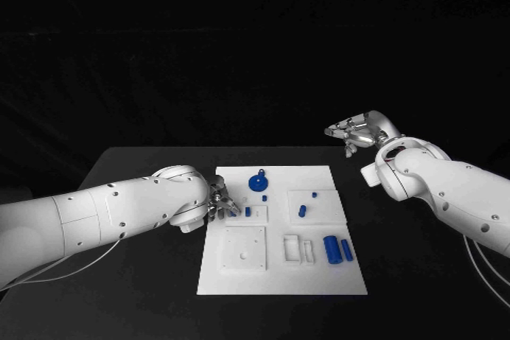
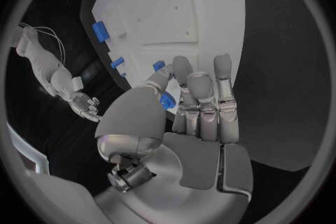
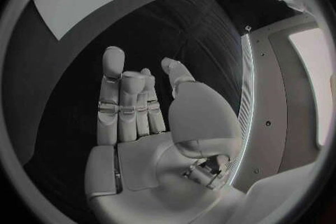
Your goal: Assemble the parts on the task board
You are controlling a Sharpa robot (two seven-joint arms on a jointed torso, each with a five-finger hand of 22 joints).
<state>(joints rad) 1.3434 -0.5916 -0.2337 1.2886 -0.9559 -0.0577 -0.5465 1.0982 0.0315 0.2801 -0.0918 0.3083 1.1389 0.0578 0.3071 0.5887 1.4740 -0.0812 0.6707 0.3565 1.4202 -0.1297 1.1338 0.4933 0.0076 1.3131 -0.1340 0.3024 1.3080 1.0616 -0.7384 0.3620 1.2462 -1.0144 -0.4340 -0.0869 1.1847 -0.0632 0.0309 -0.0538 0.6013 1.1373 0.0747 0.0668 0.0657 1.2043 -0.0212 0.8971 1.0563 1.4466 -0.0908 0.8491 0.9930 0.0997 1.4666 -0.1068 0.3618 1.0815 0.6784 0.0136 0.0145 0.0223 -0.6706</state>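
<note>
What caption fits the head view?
Left hand pinches a small blue part at the task board's edge; right hand hovers open.

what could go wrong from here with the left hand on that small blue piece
1. The left hand appears to pinch the small blue piece only at the fingertips, so it could slip or twist out.
2. That hand sits low at the edge of the white task board, near other small blue parts; moving it might knock them.
</note>
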